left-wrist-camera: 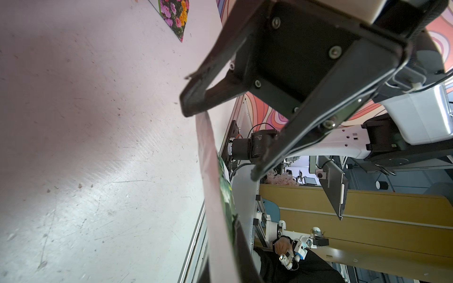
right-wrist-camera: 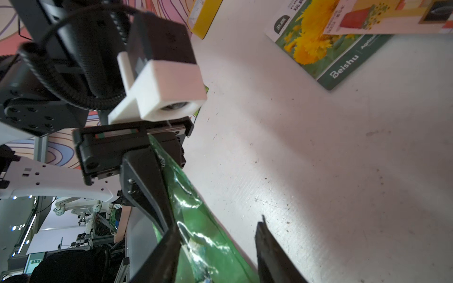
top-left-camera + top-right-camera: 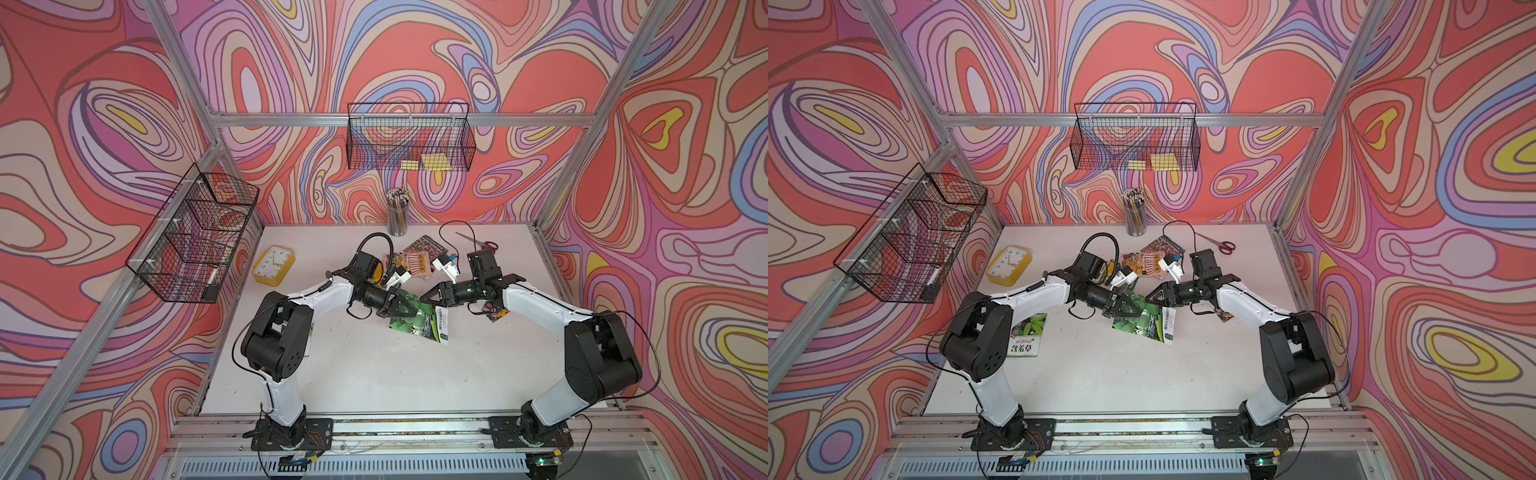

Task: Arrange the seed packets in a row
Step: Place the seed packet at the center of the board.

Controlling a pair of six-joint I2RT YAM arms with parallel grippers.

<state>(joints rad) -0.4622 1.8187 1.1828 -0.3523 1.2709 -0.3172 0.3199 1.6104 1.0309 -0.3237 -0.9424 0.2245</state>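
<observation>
While my left gripper (image 3: pixel 405 309) is clamped flat on one end of the green gourd packet (image 3: pixel 417 328), that packet sits tilted above the white table (image 3: pixel 374 374), near its middle and between my two arms. My right gripper (image 3: pixel 428 300) faces it with jaws partly apart. In the right wrist view the packet's glossy film passes between my right fingers (image 2: pixel 272 250) and lies against one of them, but they are not closed on it. I cannot tell whether the white label band at the packet's free end belongs to this packet or to a second one beneath it. The remaining packets are not yet in a row. A shopfront packet (image 3: pixel 411 264) and a flower-patterned packet (image 3: pixel 426 245) overlap at the far side. A yellow-flower packet (image 2: pixel 316 46) lies partly under the shopfront one, a dark flower packet (image 3: pixel 496 312) lies under my right forearm, and a leaf packet (image 3: pixel 1027 332) lies beside my left elbow. I judge the packet to be light, thin and flexible, since it bows along its length in the left wrist view. Its wrapper looks slippery. Grip it on a flat margin near a short edge, pads square to the face, so it neither buckles nor slides out.
</observation>
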